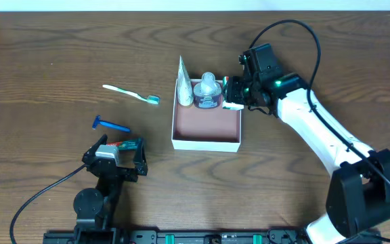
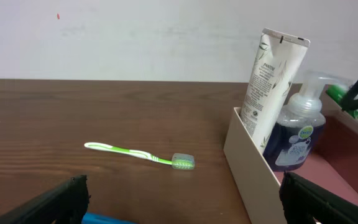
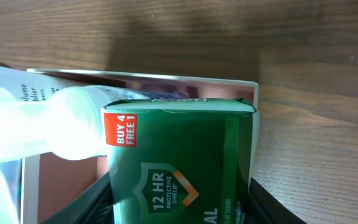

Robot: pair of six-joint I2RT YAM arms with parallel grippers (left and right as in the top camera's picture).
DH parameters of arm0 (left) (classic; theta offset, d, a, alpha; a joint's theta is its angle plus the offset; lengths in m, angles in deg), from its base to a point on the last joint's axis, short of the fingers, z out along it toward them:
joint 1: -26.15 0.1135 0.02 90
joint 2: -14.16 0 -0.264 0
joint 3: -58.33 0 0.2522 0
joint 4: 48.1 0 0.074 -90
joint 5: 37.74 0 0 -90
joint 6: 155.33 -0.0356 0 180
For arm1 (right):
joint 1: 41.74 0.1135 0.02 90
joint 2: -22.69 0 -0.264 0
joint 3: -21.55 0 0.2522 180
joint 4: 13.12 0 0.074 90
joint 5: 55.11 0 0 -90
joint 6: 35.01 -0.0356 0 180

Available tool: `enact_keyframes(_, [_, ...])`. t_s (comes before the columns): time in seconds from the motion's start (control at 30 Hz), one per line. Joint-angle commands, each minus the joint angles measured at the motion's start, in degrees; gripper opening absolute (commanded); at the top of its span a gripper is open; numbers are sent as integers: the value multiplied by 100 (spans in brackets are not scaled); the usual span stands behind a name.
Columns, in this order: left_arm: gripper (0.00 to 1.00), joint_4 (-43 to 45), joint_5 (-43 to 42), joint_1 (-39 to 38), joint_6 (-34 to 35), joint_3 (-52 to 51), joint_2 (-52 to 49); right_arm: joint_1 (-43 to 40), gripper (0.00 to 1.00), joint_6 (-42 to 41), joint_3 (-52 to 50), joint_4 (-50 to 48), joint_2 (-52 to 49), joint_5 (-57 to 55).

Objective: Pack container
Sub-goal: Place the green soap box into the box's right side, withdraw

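The right claw (image 1: 232, 95) is clamped on a green box (image 3: 179, 168) at the container's (image 1: 205, 143) far right corner. Well left of the container, the left claw (image 1: 122, 146) sits spread apart

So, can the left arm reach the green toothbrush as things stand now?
Probably yes. The toothbrush lies alone on bare table, apart from the container, with nothing on it. The left pincer is open and faces it; only the blue razor lies between, low enough to pass over.
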Motion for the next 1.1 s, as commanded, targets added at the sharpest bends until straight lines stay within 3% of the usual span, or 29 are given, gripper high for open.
enact_keyframes(0.0, [98, -190, -96, -24, -17, -101, -7, 63, 50, -83, 39, -44, -26, -22])
enact_keyframes(0.37, [98, -190, -96, -24, -17, -101, -7, 63, 55, -61, 39, -101, -26, -22])
enact_keyframes(0.6, [98, -190, -96, -24, -17, -101, -7, 63, 66, -61, 39, -133, -26, -22])
enact_keyframes(1.07, [98, -190, -96, -24, -17, -101, -7, 61, 66, -59, 42, -212, -26, -20])
